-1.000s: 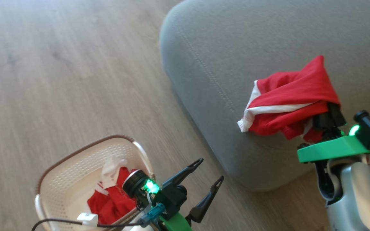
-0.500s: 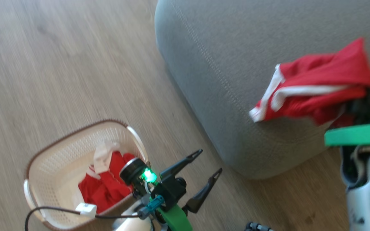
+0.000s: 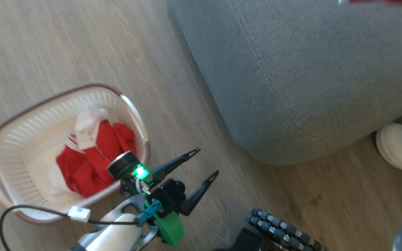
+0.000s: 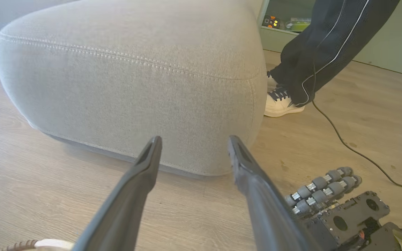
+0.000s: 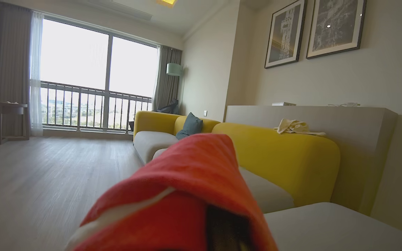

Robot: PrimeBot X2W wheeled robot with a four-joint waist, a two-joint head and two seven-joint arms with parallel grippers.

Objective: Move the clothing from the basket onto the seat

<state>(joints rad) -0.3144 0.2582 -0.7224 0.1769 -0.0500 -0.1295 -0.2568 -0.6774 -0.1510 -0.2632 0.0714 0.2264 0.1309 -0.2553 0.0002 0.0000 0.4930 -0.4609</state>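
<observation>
Clothing (image 3: 89,164) in red and white lies in the basket (image 3: 19,139) at the middle left of the head view. A second red garment (image 5: 187,181) drapes over the right gripper (image 5: 223,226) at the lower centre of the right wrist view, and the fabric hides whether those jaws are closed. Left gripper (image 3: 206,162) is empty, its fingers spread wide above the floor (image 3: 65,42) between basket and seat (image 3: 309,87). The step in hand is probably delivery: carry the garment well inside the cushion's rounded edge and release it low, clear of the person's shoe (image 3: 396,146).
</observation>
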